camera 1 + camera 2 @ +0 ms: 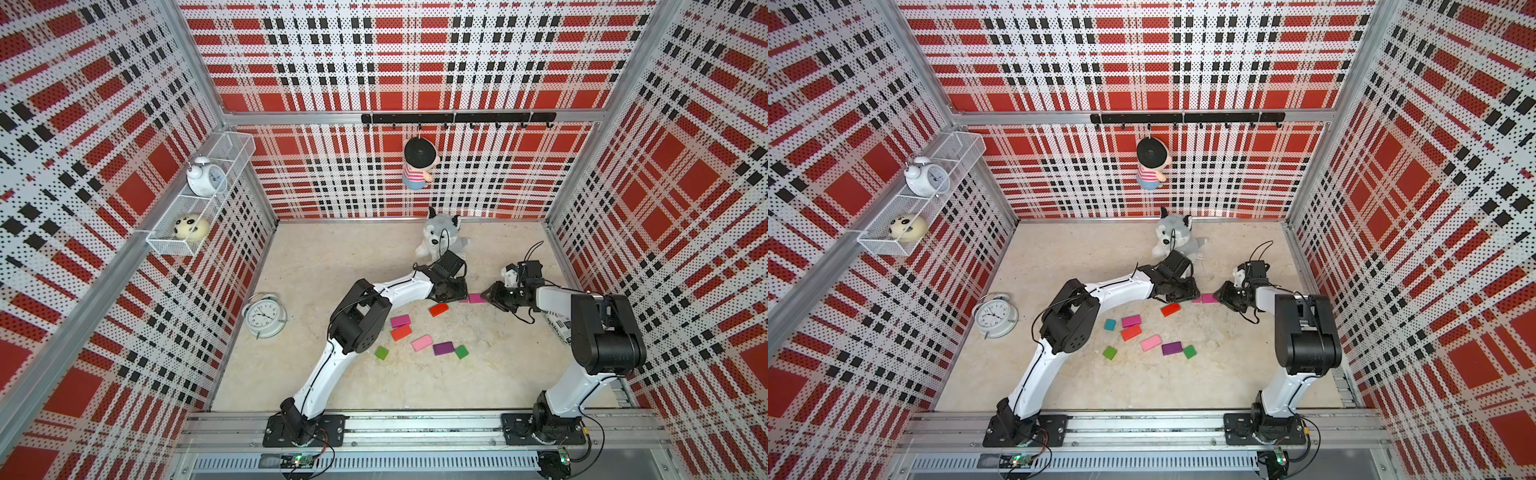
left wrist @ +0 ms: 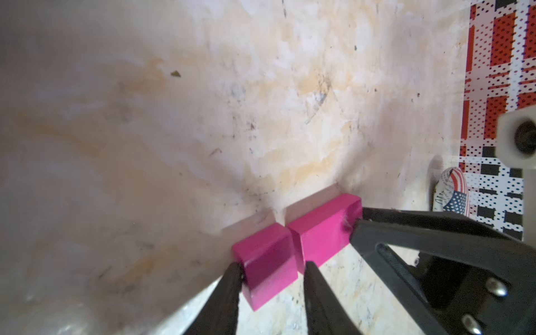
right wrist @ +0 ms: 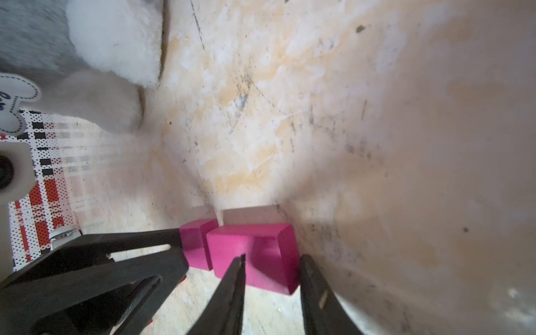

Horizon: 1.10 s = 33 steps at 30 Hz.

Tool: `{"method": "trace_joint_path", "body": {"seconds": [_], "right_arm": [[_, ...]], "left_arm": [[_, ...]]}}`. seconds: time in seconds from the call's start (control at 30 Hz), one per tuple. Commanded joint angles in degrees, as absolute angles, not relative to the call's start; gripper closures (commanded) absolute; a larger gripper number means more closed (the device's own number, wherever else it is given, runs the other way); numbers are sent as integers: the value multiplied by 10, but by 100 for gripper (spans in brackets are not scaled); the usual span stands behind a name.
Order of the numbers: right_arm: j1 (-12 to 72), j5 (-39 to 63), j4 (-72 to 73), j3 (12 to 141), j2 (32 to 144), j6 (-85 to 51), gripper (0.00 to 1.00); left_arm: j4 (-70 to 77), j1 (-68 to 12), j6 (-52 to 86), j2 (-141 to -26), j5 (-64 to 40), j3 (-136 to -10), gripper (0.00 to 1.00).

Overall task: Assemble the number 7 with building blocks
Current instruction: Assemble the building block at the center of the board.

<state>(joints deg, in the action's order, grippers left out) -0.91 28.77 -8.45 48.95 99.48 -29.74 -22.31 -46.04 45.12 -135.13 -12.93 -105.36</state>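
Magenta block loose between left fingers

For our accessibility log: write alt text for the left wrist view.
The left gripper straddles a small magenta block on the mottled beige tabletop; a longer magenta block lies beside it across a thin gap, with the right gripper at its other end. A red plaid wall shows at one edge.

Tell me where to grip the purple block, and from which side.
Across its two long edges, from straight above: the purple block lies flat, the green square crowds one short end and the pink block sits near the other, while both long edges look free.
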Motion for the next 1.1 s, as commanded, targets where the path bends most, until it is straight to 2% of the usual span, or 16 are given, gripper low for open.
{"method": "trace_joint_path", "body": {"seconds": [0.0, 0.77, 0.87, 1.07], "right_arm": [[-4, 293, -73, 483, 998, -304, 65], [6, 288, -65, 482, 995, -313, 65], [6, 275, -72, 486, 990, -313, 58], [6, 249, -87, 496, 952, -313, 44]], "left_arm": [[-222, -456, 440, -1362, -132, -1068, 60], [-222, -451, 430, -1366, -134, -1076, 59], [-222, -450, 430, -1365, -133, -1079, 58], [-221, -445, 419, -1338, -102, -1072, 42]]}}
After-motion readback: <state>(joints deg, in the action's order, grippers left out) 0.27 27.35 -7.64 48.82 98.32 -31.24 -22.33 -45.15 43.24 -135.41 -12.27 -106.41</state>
